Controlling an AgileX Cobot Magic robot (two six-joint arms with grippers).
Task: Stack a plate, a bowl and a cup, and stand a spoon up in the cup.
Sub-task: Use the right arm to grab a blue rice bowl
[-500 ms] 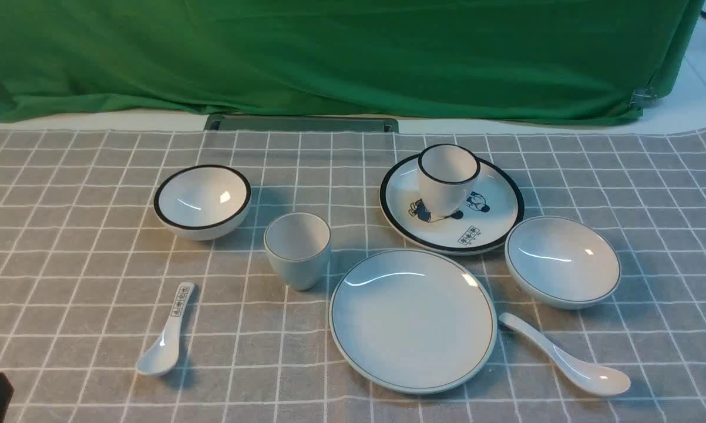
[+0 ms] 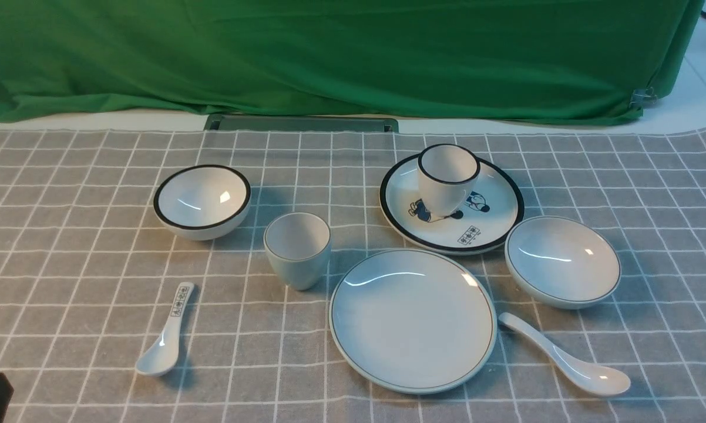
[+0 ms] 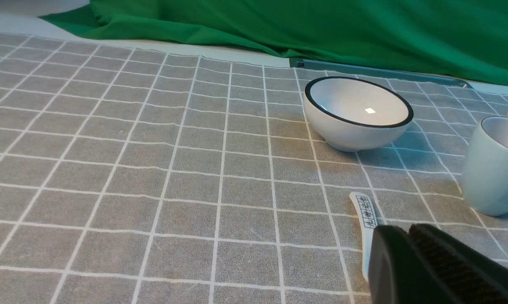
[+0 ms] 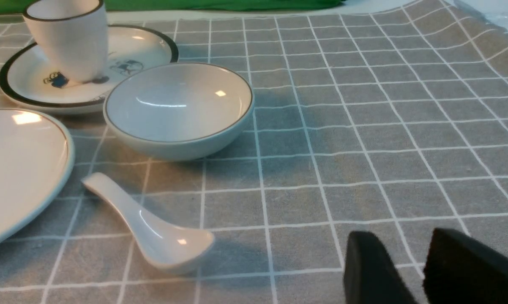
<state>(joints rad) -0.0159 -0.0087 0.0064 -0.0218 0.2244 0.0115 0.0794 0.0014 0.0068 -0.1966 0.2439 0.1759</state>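
Matte black, wedge-fingered left end effector [image 3: 407, 232] and right end effector [image 4: 400, 242].

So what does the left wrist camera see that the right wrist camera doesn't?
Only the left wrist view: the black-rimmed bowl, the small spoon with writing, the pale cup and the shut left gripper.

Only the right wrist view: the pale bowl, the plain spoon, the pale plate, the open right gripper, and the cartoon plate with a black-rimmed cup standing on it.

Both: the grey checked tablecloth and the green cloth. A dark-rimmed sliver at the left wrist view's edge is too cut off to name.
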